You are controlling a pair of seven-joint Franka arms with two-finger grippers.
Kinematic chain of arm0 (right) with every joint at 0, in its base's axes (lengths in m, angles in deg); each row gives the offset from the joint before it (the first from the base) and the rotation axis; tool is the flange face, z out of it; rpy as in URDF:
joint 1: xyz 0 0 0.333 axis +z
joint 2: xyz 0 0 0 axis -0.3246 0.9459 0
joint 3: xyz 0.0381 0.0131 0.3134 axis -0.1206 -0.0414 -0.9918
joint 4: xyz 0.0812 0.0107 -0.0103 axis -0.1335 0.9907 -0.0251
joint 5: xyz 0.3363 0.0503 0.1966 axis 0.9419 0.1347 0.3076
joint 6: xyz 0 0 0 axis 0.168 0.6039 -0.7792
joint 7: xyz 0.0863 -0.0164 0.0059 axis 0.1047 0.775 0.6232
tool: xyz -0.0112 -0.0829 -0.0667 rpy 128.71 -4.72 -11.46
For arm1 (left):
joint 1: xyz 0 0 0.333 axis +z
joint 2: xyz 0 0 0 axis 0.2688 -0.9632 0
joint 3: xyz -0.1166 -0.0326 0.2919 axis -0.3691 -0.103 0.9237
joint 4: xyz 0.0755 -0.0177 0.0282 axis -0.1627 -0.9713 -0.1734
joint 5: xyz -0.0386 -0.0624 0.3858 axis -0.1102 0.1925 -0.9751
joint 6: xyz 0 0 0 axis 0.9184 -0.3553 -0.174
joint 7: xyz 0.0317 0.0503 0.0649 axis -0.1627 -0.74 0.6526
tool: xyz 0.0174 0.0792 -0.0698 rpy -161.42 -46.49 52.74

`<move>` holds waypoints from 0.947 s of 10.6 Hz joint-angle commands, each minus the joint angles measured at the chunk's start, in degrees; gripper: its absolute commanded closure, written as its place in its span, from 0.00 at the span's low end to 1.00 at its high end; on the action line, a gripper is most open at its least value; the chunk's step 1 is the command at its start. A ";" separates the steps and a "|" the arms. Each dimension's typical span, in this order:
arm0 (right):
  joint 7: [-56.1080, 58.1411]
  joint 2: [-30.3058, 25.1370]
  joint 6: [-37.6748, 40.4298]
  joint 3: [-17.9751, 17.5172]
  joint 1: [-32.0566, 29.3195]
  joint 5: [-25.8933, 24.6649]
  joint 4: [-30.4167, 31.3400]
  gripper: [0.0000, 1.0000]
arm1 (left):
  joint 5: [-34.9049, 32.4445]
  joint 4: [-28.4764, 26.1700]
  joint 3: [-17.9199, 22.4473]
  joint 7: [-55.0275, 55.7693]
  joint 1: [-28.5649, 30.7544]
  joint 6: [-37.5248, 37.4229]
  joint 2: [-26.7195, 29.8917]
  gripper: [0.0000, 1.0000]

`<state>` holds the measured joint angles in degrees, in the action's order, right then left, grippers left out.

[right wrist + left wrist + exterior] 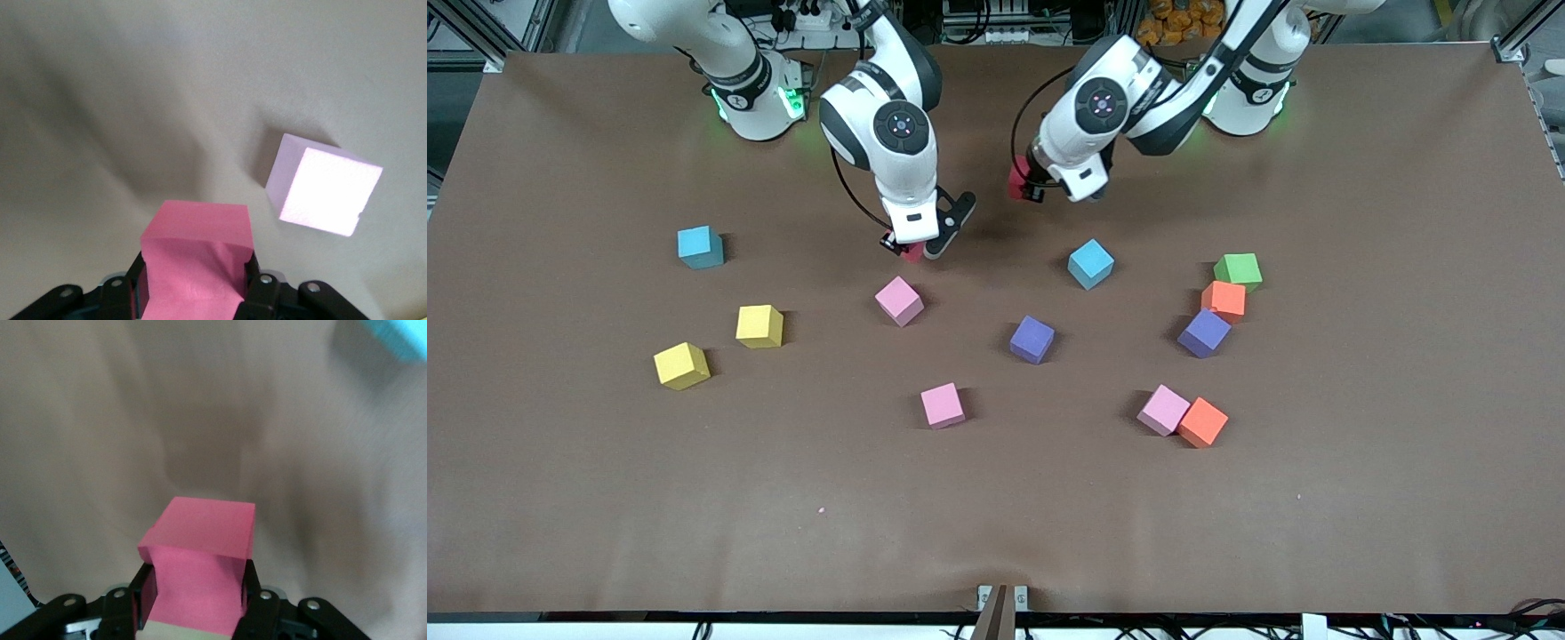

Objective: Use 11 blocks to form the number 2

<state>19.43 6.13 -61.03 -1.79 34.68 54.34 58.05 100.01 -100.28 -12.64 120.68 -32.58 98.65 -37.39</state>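
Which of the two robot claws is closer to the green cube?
The left gripper. It holds a red cube up toward the green cube's end of the table. The right gripper, holding another red cube, is over the table's middle, above a pink cube.

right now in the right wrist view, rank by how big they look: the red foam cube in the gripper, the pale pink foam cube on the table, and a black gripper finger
1. Red foam cube, shut in the right gripper; it sits closest to the camera, so nearness inflates it.
2. Pale pink foam cube on the table.
3. Black gripper finger, only a sliver showing.
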 commanded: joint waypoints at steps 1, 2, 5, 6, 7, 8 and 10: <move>8.29 -1.42 -1.58 -0.24 -2.89 -1.14 1.51 0.74 | -0.21 1.49 0.60 1.35 -3.13 4.66 -4.38 0.71; 11.37 -1.42 -1.93 -0.24 -4.29 -1.14 1.51 0.74 | -0.21 1.49 1.47 1.53 -4.62 6.69 -5.96 0.71; 18.32 -1.16 -2.46 -0.24 -7.89 -1.23 1.07 0.74 | -0.30 1.49 4.64 6.25 -8.67 12.05 -8.43 0.71; 21.30 -0.98 -3.25 -0.24 -9.04 -1.23 1.07 0.74 | -0.47 1.40 5.08 7.32 -9.64 12.68 -8.69 0.71; 23.16 -0.80 -3.86 -0.24 -9.75 -1.23 1.07 0.74 | -1.08 1.49 6.30 10.11 -10.43 12.95 -8.87 0.71; 23.44 -0.80 -3.96 -0.24 -9.76 -1.23 0.98 0.74 | -2.31 1.40 7.27 12.92 -11.57 13.04 -9.31 0.71; 23.44 -0.80 -3.96 -0.24 -9.76 -1.23 0.89 0.74 | -5.56 2.01 8.95 16.97 -12.90 13.04 -10.71 0.71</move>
<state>42.29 6.16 -64.32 -1.55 25.39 54.21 58.06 96.83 -99.50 -4.95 133.82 -44.15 110.89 -46.49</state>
